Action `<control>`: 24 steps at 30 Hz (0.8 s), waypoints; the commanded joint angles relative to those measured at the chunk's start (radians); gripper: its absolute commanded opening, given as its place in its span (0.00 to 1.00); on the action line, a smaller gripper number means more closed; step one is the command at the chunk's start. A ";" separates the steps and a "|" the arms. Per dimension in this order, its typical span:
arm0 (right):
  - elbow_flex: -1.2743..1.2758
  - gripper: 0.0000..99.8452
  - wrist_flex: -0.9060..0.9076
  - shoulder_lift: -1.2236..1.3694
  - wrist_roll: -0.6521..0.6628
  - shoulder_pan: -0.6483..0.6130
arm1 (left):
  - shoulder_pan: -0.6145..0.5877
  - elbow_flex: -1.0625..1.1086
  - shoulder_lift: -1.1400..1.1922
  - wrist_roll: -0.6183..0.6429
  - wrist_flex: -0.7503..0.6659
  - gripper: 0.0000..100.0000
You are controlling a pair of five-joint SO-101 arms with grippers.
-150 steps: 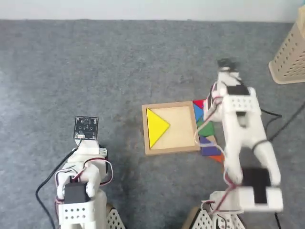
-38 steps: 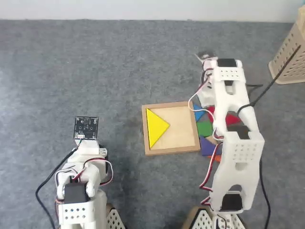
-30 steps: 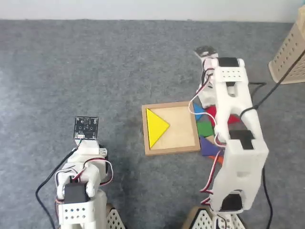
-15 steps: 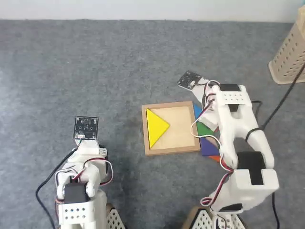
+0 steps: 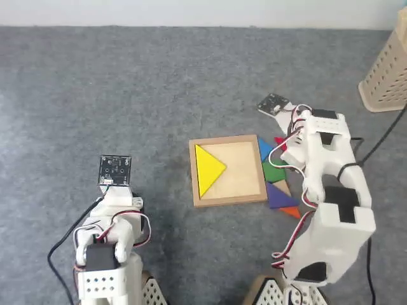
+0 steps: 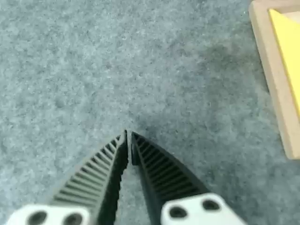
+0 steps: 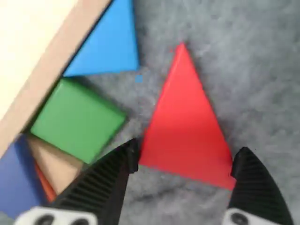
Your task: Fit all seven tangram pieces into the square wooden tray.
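Note:
The square wooden tray (image 5: 230,194) holds a yellow triangle (image 5: 208,168) against its left wall. Loose pieces lie on the carpet beside its right side: a blue triangle (image 7: 110,47), a red triangle (image 7: 187,126), a green square (image 7: 77,119), a tan piece (image 7: 54,164), a dark blue piece (image 5: 278,196) and an orange piece (image 5: 290,211). My right gripper (image 7: 183,157) is open just above the red triangle, one finger at each end of its wide edge. My left gripper (image 6: 127,137) is shut over bare carpet, left of the tray's corner (image 6: 276,89).
A perforated beige basket (image 5: 388,67) stands at the far right edge. Grey carpet (image 5: 127,82) covers the whole table. The right arm (image 5: 327,171) rises over the loose pieces, and its cable (image 5: 381,136) trails off to the right.
The right arm pulled back from beyond the tray's far right corner, swung briefly toward the tray, then settled over the red triangle. The left arm kept still.

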 commanded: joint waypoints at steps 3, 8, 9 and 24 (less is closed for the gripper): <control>-0.049 0.32 -0.064 -0.008 0.077 -0.010 | 0.003 -0.012 -0.015 0.008 0.002 0.01; -0.048 0.32 -0.001 -0.008 0.278 0.013 | 0.003 -0.012 -0.015 0.008 0.002 0.01; -0.049 0.32 0.013 -0.010 0.298 0.018 | 0.003 -0.012 -0.015 0.008 0.002 0.01; -0.080 0.19 0.035 0.047 0.098 0.016 | 0.003 -0.012 -0.015 0.008 0.002 0.01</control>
